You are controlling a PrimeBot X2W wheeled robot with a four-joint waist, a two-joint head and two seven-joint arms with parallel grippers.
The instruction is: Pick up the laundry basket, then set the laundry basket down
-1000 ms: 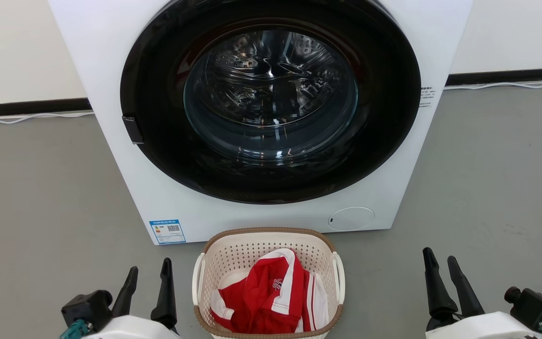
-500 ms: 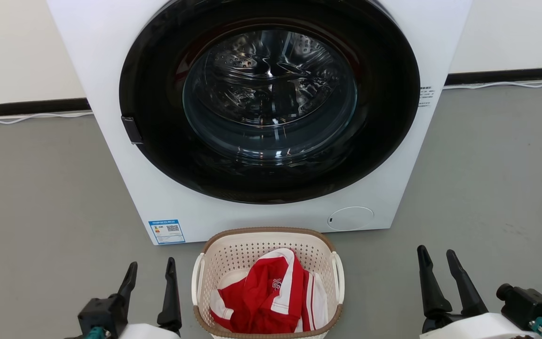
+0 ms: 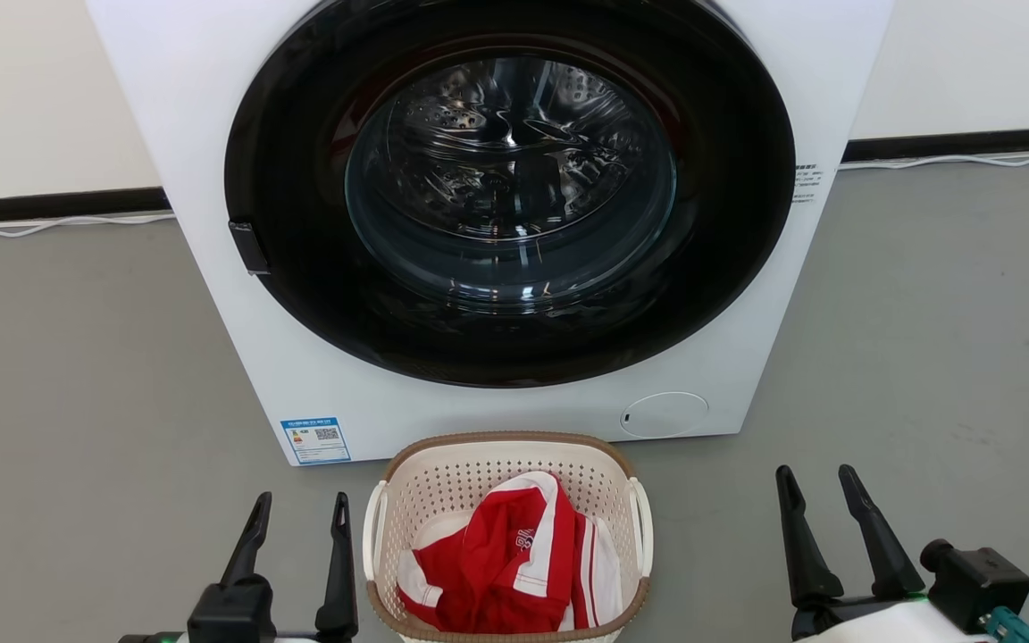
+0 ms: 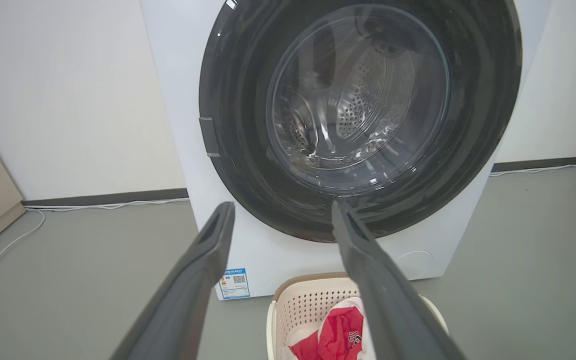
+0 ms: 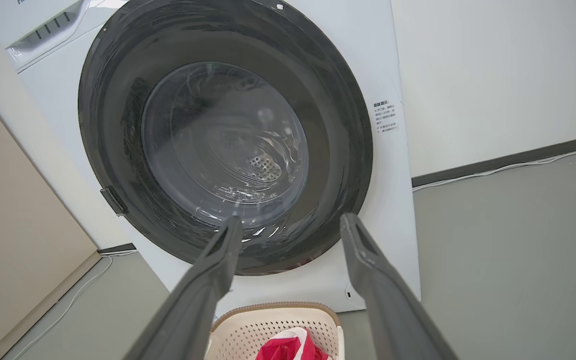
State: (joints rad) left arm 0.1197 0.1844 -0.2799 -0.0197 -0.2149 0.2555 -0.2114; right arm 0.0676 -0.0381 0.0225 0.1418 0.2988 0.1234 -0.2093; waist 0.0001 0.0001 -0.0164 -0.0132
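On the grey floor, before the washing machine, stands the laundry basket. Our left pincer and right pincer flank it, both released.

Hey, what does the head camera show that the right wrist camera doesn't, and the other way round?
Head view's extras: the left claw, open beside the laundry basket, and the blue label low on the washing machine. Right wrist view's extras: what looks like a drawer front at the machine's top, and a beige panel at that view's left. Shared: the machine, its shut door, the basket with a red-and-white garment, and the open right claw.
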